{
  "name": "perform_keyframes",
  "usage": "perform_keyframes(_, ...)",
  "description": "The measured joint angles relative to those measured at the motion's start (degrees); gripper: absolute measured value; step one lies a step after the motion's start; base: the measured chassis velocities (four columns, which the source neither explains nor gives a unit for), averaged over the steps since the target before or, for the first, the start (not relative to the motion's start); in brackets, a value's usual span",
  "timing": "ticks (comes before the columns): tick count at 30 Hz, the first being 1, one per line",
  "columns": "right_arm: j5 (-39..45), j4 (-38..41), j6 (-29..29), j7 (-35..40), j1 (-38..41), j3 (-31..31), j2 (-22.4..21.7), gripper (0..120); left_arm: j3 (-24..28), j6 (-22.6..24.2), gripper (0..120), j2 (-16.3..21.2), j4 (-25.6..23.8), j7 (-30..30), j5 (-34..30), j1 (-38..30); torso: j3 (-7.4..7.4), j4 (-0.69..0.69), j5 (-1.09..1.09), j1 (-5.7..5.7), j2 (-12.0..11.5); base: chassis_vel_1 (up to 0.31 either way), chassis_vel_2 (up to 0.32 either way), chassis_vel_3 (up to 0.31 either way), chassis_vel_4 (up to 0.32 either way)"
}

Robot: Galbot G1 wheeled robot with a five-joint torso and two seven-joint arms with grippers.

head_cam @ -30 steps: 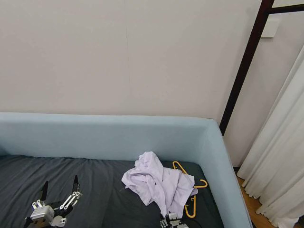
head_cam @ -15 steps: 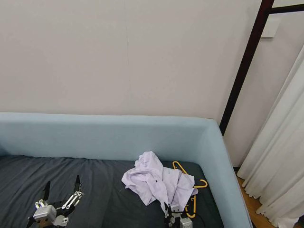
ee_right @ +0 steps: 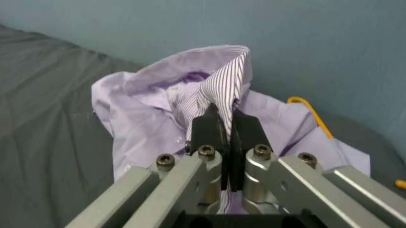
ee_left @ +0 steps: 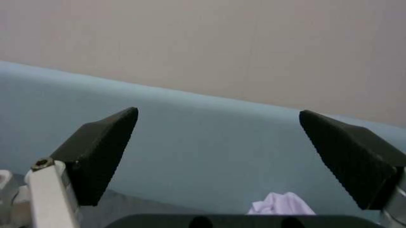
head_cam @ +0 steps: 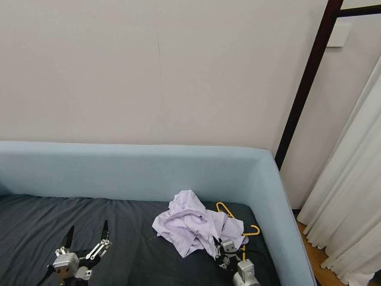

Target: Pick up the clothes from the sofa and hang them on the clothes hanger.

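Observation:
A crumpled lilac shirt (head_cam: 190, 226) lies on the dark seat of the pale blue sofa (head_cam: 149, 170), near its right end. In the right wrist view the shirt (ee_right: 165, 95) shows a striped inner fold pulled up between the fingers. My right gripper (head_cam: 221, 249) sits at the shirt's near edge, and in its wrist view the right gripper (ee_right: 223, 124) is shut on that striped fold. A yellow hanger (head_cam: 238, 235) lies partly under the shirt. My left gripper (head_cam: 86, 237) hovers open over the seat, well left of the shirt; in its wrist view the left gripper (ee_left: 219, 152) faces the sofa back.
A dark metal clothes rack post (head_cam: 303, 83) rises right of the sofa against the wall. White curtains (head_cam: 351, 202) hang at the far right. The sofa's right armrest (head_cam: 277, 214) stands beside the shirt and hanger.
My right gripper has moved forward into the shirt's near edge and closed on a fold, lifting it. The left gripper has drifted right and a little forward, still open.

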Motion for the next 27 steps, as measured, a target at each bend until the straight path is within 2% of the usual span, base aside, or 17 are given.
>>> perform_keyframes(3,0.2,-0.31,0.85,-1.15,0.02,0.26,-0.25,0,0.81,-1.03,100,4.07,4.35,6.76,-4.39,-3.5,0.0,0.0,0.0,0.0,0.0,0.0,0.0,0.0,0.0)
perform_keyframes(4,0.2,-0.31,0.85,-1.15,0.02,0.26,-0.25,0,0.81,-1.03,100,4.07,4.35,6.76,-4.39,-3.5,0.0,0.0,0.0,0.0,0.0,0.0,0.0,0.0,0.0)
perform_keyframes(6,0.29,-0.81,1.56,-1.8,-0.08,0.3,-0.25,0,1.4,-2.76,100,8.05,9.49,14.18,-5.62,-7.53,0.0,-0.01,0.0,0.0,0.0,0.0,0.0,0.0,0.0)
perform_keyframes(8,0.33,-1.01,1.74,-1.96,-0.09,0.32,-0.22,0,1.71,-3.29,100,9.28,11.27,16.29,-5.73,-8.8,0.0,-0.01,0.0,0.0,0.0,0.0,0.0,0.0,0.0)
perform_keyframes(11,1.65,-1.98,3.34,-2.99,-0.25,1.18,0.32,0,4.23,-6.71,100,14.54,21.76,24.9,-4.63,-15.94,0.01,-0.01,-0.01,0.0,0.0,0.0,0.0,0.0,0.0)
perform_keyframes(12,1.65,-1.98,3.34,-2.99,-0.25,1.18,0.32,0,4.23,-6.71,100,14.54,21.76,24.9,-4.63,-15.94,0.01,-0.01,-0.01,0.0,0.0,0.0,0.0,0.0,0.0)
perform_keyframes(14,3.23,-2.16,4.26,-3.64,-0.35,1.7,0.74,0,5.98,-8.74,100,16.13,27.67,28.45,-3.21,-20.15,0.01,-0.01,-0.01,0.0,0.0,0.0,0.0,0.0,0.0)
perform_keyframes(15,3.23,-2.16,4.26,-3.64,-0.35,1.7,0.74,0,5.98,-8.74,100,16.13,27.67,28.45,-3.21,-20.15,0.01,-0.01,-0.01,0.0,0.0,0.0,0.0,0.0,0.0)
perform_keyframes(16,3.69,-2.3,4.58,-3.89,-0.4,2.09,1.01,0,7.54,-9.51,100,17.08,32.35,29.95,-3.01,-23.76,0.01,0.0,-0.01,0.0,0.0,0.0,0.0,0.0,0.0)
perform_keyframes(17,3.74,-2.33,4.61,-3.98,-0.44,2.25,1.15,0,8.64,-9.64,100,17.51,34.69,30.51,-3.09,-25.83,0.01,0.0,0.0,0.0,0.0,0.0,0.0,0.0,0.0)
perform_keyframes(19,3.77,-2.34,4.61,-3.99,-0.45,2.33,1.22,0,9.41,-9.67,100,17.74,36.08,30.96,-3.13,-27.13,0.01,0.0,0.0,0.0,0.0,0.0,0.0,0.0,0.0)
perform_keyframes(22,3.86,-2.35,4.61,-4.08,-0.45,2.56,1.4,0,12.86,-9.85,100,18.41,42.57,34.12,-2.89,-33.97,0.01,0.01,-0.01,0.0,-0.01,0.0,0.0,0.0,0.0)
perform_keyframes(23,3.86,-2.35,4.61,-4.08,-0.45,2.56,1.4,0,12.86,-9.85,100,18.41,42.57,34.12,-2.89,-33.97,0.01,0.01,-0.01,0.0,-0.01,0.0,0.0,0.0,0.0)
perform_keyframes(24,3.91,-2.46,4.61,-4.27,-0.45,2.7,1.5,0,15.14,-10.03,100,18.28,46.45,35.38,-2.5,-38.08,0.01,-0.01,0.02,0.0,0.0,0.0,0.0,0.0,0.0)
perform_keyframes(27,4.26,-2.73,5.37,-5.11,-0.47,3.2,1.86,0,19.66,-10.87,100,15.96,53.68,36.86,-1.31,-44.38,0.01,0.0,0.01,0.01,-0.01,0.0,0.0,0.0,0.0)
